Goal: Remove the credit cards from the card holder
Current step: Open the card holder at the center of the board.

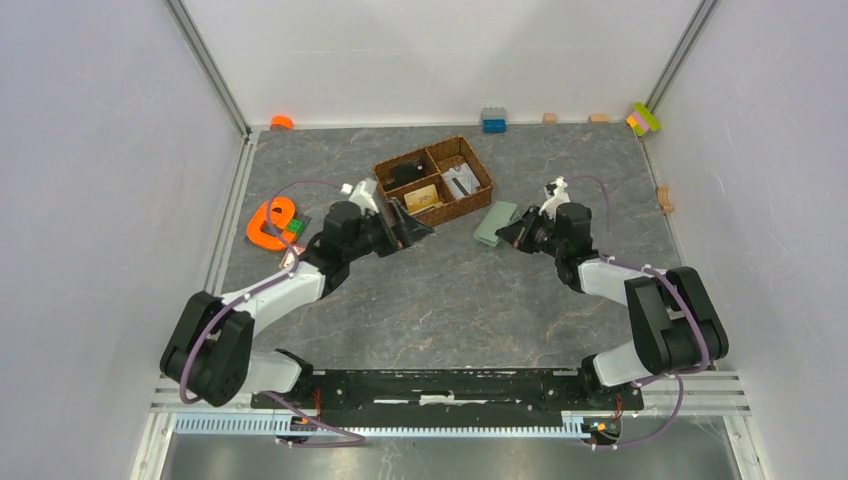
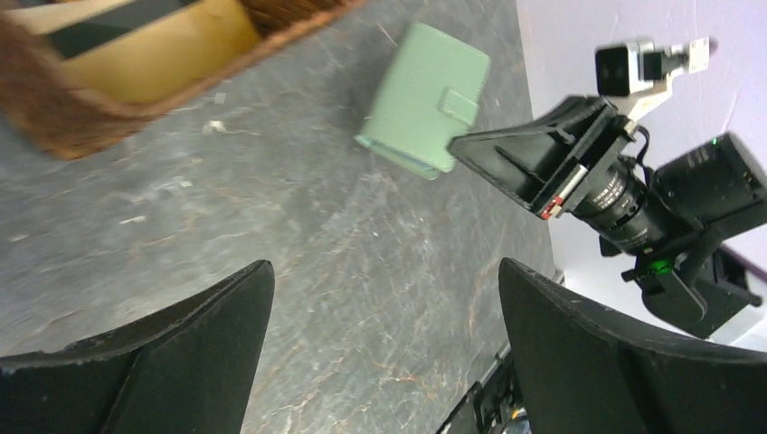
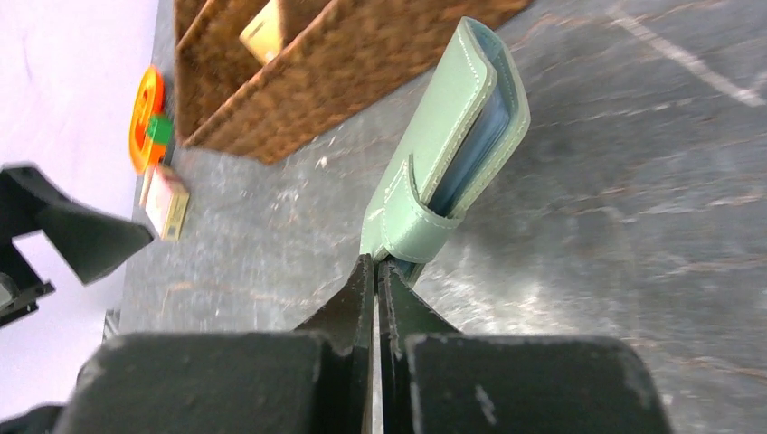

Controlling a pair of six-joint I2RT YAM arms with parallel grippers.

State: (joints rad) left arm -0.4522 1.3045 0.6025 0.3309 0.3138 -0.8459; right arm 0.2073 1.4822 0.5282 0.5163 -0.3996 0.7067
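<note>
At the near edge of the table (image 1: 440,310) I am watching the 2 arms reaching away from their bases towards the middle. My left claw (image 2: 384,271) is hanging released, its fingers standing wide apart with grey table showing between them, just beside the near corner of the wicker basket (image 1: 479,163).

My right claw (image 3: 375,264) is sitting clenched, its 2 fingers pressing together with only a sliver between them. Its tips are touching the card holder (image 3: 452,127) at the edge below the clasp tab. They are pinching that edge.

The card holder is hanging above the table just beside the basket's near right side, between the basket and the right claw. Its covers are gaping a little and pale blue lining is showing between them.

Beyond it, a tan flat rectangle (image 1: 422,197) is lying in the basket's near compartment; I am not able to say whether it is a card. Off to the left, an orange letter-e shape (image 1: 268,222) is lying on the table, well apart from the card holder. Farthest away, a blue block (image 1: 493,120) is standing against the back wall.
</note>
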